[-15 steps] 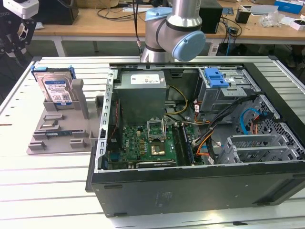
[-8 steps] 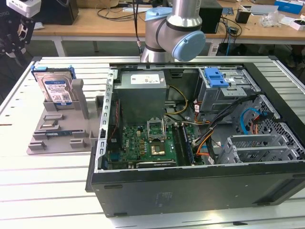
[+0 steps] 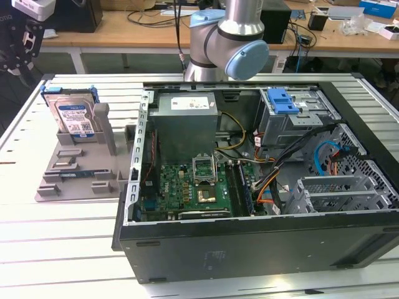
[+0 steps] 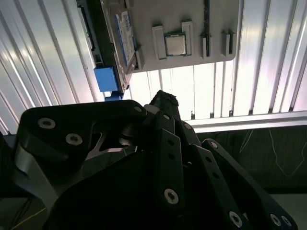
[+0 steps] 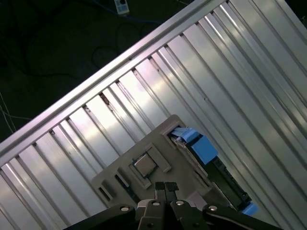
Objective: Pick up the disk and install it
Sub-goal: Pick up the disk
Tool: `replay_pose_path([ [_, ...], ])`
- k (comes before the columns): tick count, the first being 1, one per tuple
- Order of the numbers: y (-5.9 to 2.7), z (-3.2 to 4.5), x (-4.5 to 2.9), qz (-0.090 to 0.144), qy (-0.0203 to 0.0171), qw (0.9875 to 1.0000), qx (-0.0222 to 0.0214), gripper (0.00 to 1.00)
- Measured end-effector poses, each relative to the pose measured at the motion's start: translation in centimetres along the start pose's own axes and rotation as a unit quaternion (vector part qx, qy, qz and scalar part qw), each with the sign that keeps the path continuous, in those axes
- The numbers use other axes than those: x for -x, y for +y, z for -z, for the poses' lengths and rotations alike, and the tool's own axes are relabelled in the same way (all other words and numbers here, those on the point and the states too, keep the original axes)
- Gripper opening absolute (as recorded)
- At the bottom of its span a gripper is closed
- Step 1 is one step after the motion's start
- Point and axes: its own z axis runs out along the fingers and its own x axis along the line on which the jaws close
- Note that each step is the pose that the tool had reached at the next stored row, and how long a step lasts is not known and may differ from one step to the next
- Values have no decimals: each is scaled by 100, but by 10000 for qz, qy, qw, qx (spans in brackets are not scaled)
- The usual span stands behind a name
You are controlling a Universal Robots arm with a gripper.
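Note:
The disk [image 3: 73,116], a silver drive with a white-and-blue label in a blue carrier, stands upright in a grey holder [image 3: 81,171] on the table at the exterior view's left. My gripper [image 3: 25,62] hangs above and to the left of it, apart from it. In the first wrist view the gripper [image 5: 165,187] is shut with nothing between its fingers, over the holder [image 5: 115,177], with the disk's blue carrier [image 5: 199,146] beside it. The second wrist view shows the disk [image 4: 123,36] edge-on beyond the gripper [image 4: 163,100].
An open black computer case [image 3: 249,249] lies on the slatted metal table [image 3: 62,249], with a drive bay and blue latch piece [image 3: 283,99] at its far right. The holder also carries a processor chip [image 4: 175,44]. The arm's base [image 3: 224,37] stands behind the case.

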Motion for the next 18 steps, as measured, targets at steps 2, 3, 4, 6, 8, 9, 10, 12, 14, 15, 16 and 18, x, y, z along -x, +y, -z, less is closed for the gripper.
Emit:
replay_pose_path([
  [2,0,0,0,75,3,10000,2,11],
  [3,0,0,0,115,4,9999,2,11],
  [4,0,0,0,148,6,9999,3,11],
  [6,0,0,0,227,9,9997,5,11],
  [8,0,0,0,266,11,9996,6,11],
  [9,0,0,0,282,11,9996,6,11],
  [10,0,0,0,306,13,9995,7,11],
  [12,0,0,0,343,14,9994,8,11],
  [14,0,0,0,360,15,9994,8,11],
  [15,0,0,0,375,16,9993,9,11],
  [16,0,-1,0,428,17,9991,10,11],
  [18,0,-1,0,523,21,9986,12,11],
])
